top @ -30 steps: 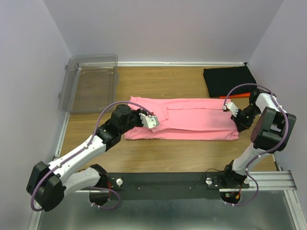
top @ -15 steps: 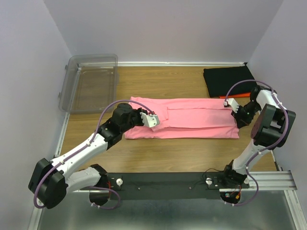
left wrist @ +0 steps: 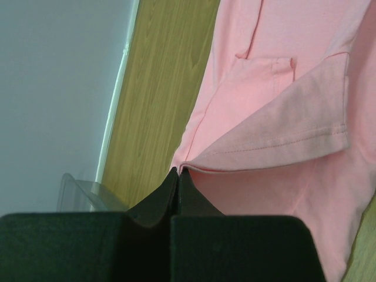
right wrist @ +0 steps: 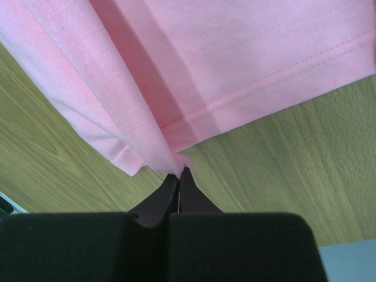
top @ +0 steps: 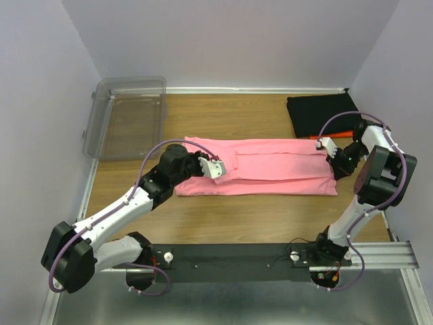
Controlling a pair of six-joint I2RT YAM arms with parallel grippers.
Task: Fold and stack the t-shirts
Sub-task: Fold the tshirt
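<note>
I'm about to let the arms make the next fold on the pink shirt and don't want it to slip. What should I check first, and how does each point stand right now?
1. Left gripper shut on the pink t-shirt, at its folded edge: ok.
2. Right gripper shut on the shirt's hem corner: ok.
3. Shirt lies as a long flat band between the two grips: ok.
4. Clear bin apart from the shirt: ok.
5. Gap between the pink shirt's far right corner and the black t-shirt: cannot tell, as they lie very close in the top view.
</note>
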